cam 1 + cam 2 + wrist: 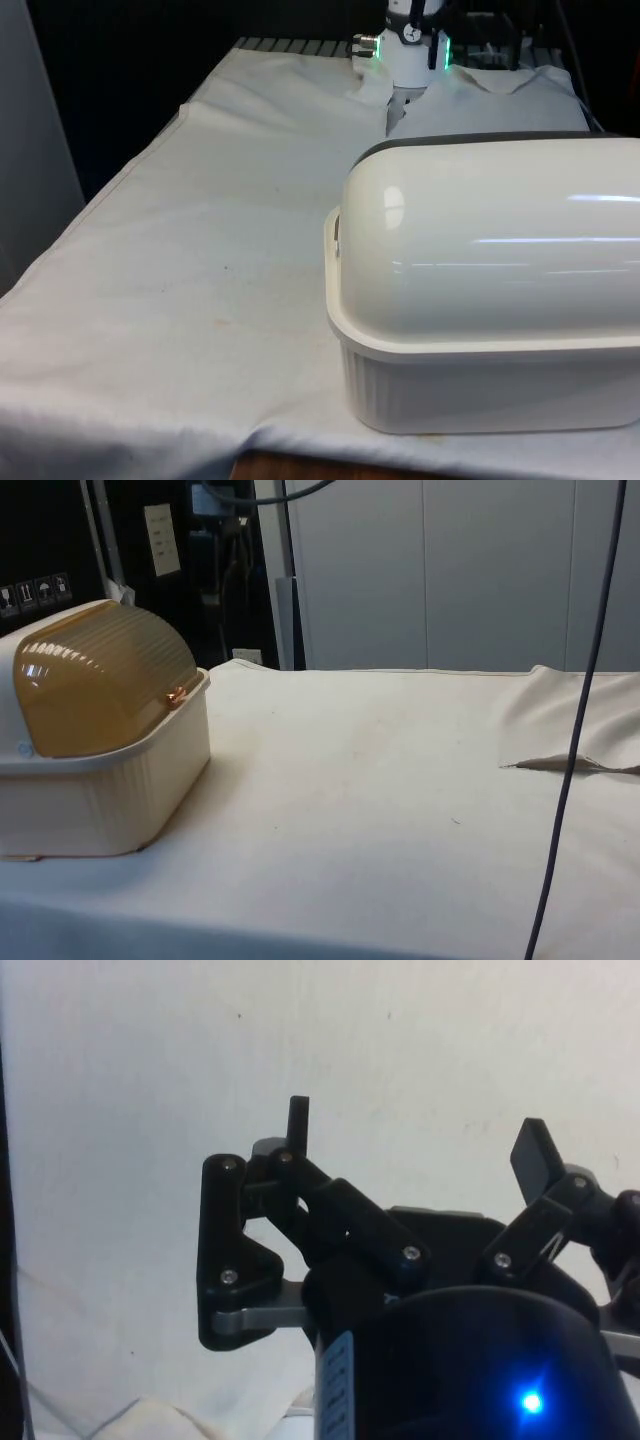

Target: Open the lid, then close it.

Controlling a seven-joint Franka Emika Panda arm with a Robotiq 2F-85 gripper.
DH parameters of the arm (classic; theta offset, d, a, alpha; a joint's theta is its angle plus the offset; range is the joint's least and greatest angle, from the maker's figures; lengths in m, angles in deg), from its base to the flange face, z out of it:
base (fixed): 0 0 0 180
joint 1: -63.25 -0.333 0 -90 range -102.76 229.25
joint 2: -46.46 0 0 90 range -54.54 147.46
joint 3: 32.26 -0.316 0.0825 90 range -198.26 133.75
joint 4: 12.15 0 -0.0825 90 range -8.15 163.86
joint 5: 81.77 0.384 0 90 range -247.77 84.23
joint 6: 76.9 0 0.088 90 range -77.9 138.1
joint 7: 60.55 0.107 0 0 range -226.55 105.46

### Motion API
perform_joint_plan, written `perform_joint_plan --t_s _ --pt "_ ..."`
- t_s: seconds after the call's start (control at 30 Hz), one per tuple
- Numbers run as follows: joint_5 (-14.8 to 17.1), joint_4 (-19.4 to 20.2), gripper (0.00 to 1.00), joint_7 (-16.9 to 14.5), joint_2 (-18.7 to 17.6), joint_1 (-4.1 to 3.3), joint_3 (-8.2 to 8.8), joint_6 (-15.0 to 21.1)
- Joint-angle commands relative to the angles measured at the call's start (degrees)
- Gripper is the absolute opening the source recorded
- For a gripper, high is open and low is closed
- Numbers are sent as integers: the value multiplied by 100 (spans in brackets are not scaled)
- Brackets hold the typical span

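A cream bread box (480,390) stands near the table's front edge at the front view's right, its rounded back turned to that camera. In the side view its ribbed base (110,800) carries an amber roll-top lid (100,680). The lid is down, and its small handle (175,695) rests at the front rim. My gripper (415,1130) hangs open over bare white cloth with nothing between its black fingers (298,1120). The box is nowhere near the fingers in the wrist view.
The white cloth (200,280) covers the table, with wide free room to the front view's left of the box. A dark cable (570,780) hangs down in the side view, in front of a raised fold of cloth (560,763). The arm's base (408,50) stands at the far end.
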Motion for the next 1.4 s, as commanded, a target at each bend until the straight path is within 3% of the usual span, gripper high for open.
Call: perform_joint_plan --t_s 0.0,0.03,0.27,0.3,0.37,0.57,1.03,1.37 --pt "-74 40 100 69 -11 -23 -11 138" --pt "-6 23 100 6 -6 0 -11 57" --pt "-97 189 100 115 -103 -17 -86 579" --pt "-29 155 100 40 -92 -6 -86 453" --pt "-86 235 100 109 -155 -17 -103 739" --pt "-46 344 100 74 -241 0 -109 1060" --pt "46 344 100 -178 -470 80 57 1375" --pt "0 264 100 -109 -682 52 57 1593"
